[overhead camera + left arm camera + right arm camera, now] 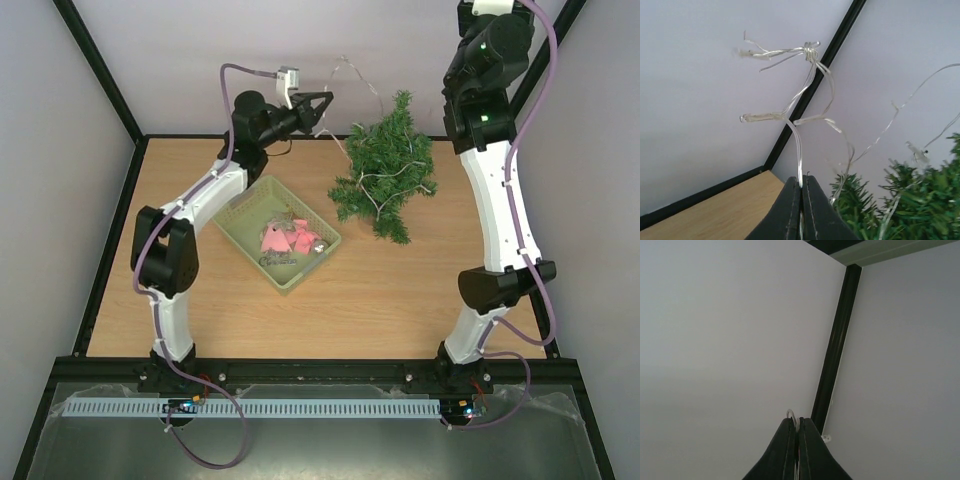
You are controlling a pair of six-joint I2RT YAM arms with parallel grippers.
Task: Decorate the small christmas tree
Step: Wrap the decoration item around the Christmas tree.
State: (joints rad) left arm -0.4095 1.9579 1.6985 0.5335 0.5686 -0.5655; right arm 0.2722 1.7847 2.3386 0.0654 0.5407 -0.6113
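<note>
Nearest the arm bases, on the left-middle of the wooden table (400, 310), a pale green plastic basket (236, 226) sits at an angle. It holds a few pink ornaments (275, 240), a small silver ball (318, 245) and a tangle of silvery chain (272, 259) along its near side. Beyond it and to the right, close to the basket, the small christmas tree (385, 170) stands upright on the table. A clear string of lights (372, 180) is looped across its branches. From the tree the string rises to the left gripper (322, 103), held above the table's back edge just left of the tree. Its jaws are pressed together on the wire, and knotted loops with small bulbs stand up above the fingertips (792, 187). The right gripper (798, 422) is raised high near the far right corner, also closed, with a small loop of clear wire showing at its tips.
</note>
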